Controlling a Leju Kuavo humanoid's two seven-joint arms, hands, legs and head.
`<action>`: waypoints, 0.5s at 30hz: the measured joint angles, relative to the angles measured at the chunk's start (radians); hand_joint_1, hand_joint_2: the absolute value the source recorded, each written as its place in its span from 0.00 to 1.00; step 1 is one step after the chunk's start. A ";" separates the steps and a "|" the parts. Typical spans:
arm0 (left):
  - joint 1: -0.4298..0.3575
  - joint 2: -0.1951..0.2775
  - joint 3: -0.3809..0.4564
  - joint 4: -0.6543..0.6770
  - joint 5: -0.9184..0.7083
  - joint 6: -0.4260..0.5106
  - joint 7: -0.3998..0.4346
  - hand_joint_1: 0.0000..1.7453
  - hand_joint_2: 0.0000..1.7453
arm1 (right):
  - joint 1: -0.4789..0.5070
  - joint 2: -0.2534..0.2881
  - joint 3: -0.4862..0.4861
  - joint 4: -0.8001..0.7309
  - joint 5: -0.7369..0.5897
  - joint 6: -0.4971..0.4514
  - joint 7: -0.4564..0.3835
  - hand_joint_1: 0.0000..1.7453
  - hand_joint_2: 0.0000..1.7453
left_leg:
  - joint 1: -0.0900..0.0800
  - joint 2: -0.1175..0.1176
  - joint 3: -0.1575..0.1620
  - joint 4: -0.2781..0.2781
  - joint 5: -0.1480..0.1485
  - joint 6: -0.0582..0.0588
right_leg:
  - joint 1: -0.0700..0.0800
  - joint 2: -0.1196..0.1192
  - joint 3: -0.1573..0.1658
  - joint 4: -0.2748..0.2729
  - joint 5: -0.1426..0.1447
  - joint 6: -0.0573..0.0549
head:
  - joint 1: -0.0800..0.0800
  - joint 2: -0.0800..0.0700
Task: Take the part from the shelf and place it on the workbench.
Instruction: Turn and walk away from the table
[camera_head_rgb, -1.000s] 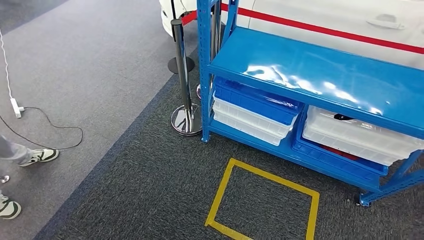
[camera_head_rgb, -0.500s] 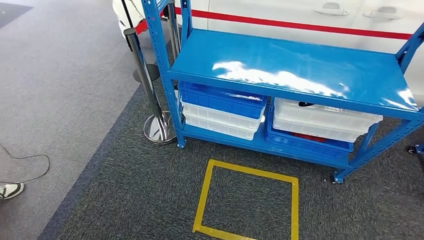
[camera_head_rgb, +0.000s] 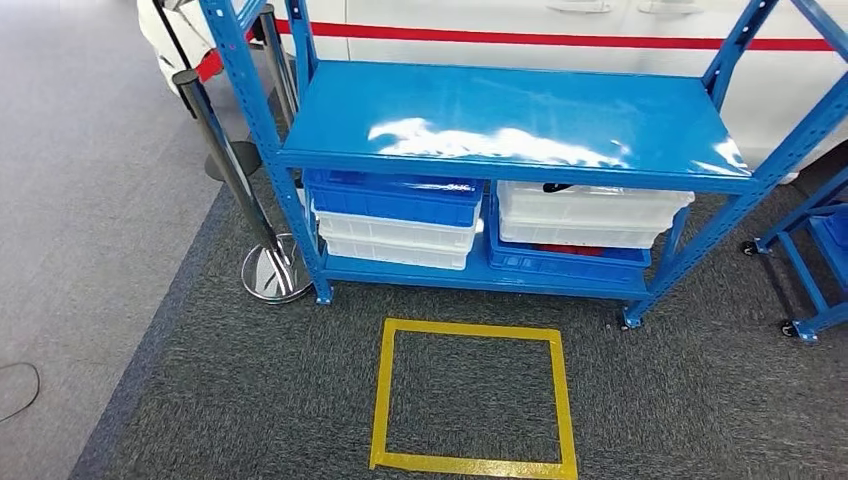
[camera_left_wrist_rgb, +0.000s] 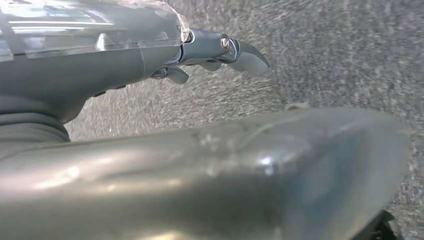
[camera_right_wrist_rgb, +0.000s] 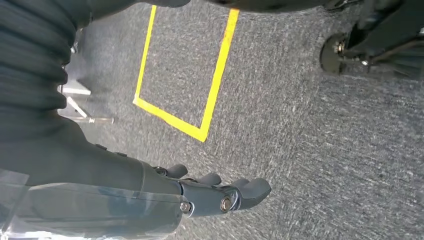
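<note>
A blue metal shelf (camera_head_rgb: 500, 110) stands straight ahead with a bare, glossy middle level. On its bottom level sit a blue bin (camera_head_rgb: 390, 195) over white bins (camera_head_rgb: 395, 240) on the left, and a white bin (camera_head_rgb: 590, 210) over a blue bin (camera_head_rgb: 560, 262) on the right. A small dark thing (camera_head_rgb: 556, 187) shows at the right white bin's rim; I cannot tell what it is. My left hand (camera_left_wrist_rgb: 215, 50) hangs over the carpet, fingers loosely extended and holding nothing. My right hand (camera_right_wrist_rgb: 215, 192) hangs the same way, near the yellow tape (camera_right_wrist_rgb: 217, 75).
A yellow taped square (camera_head_rgb: 380, 400) marks the dark carpet in front of the shelf. A chrome stanchion (camera_head_rgb: 225, 165) with a round base (camera_head_rgb: 268, 275) stands at the shelf's left corner. A white car (camera_head_rgb: 600, 20) is behind the shelf. A blue wheeled cart (camera_head_rgb: 815, 260) stands at right.
The whole picture has shifted: the camera has turned, so the shelf and yellow square now lie centred and square-on. The person's shoes and the power strip have left the view.
</note>
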 joint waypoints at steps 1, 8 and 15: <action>-0.001 0.000 0.001 0.000 0.000 0.000 0.000 0.00 0.00 | -0.001 0.000 0.000 0.000 0.000 0.000 0.000 0.00 1.00 | -0.002 0.007 0.001 0.001 -0.004 -0.005 | 0.003 -0.002 0.002 -0.008 -0.003 -0.007 | -0.001 0.000; -0.007 0.000 0.005 -0.001 -0.001 0.002 -0.004 0.00 0.00 | -0.002 0.002 0.000 0.000 0.007 0.004 -0.002 0.00 0.50 | 0.005 -0.064 -0.044 0.145 -0.103 -0.034 | -0.005 0.062 0.003 -0.017 0.003 -0.043 | -0.007 0.000; 0.001 -0.001 0.036 -0.001 0.054 0.001 -0.049 0.00 0.00 | 0.000 0.003 0.001 0.000 0.021 -0.026 0.012 0.00 0.00 | 0.004 -0.097 -0.060 0.096 -0.008 -0.018 | 0.001 0.116 0.008 -0.006 -0.005 -0.040 | -0.008 0.000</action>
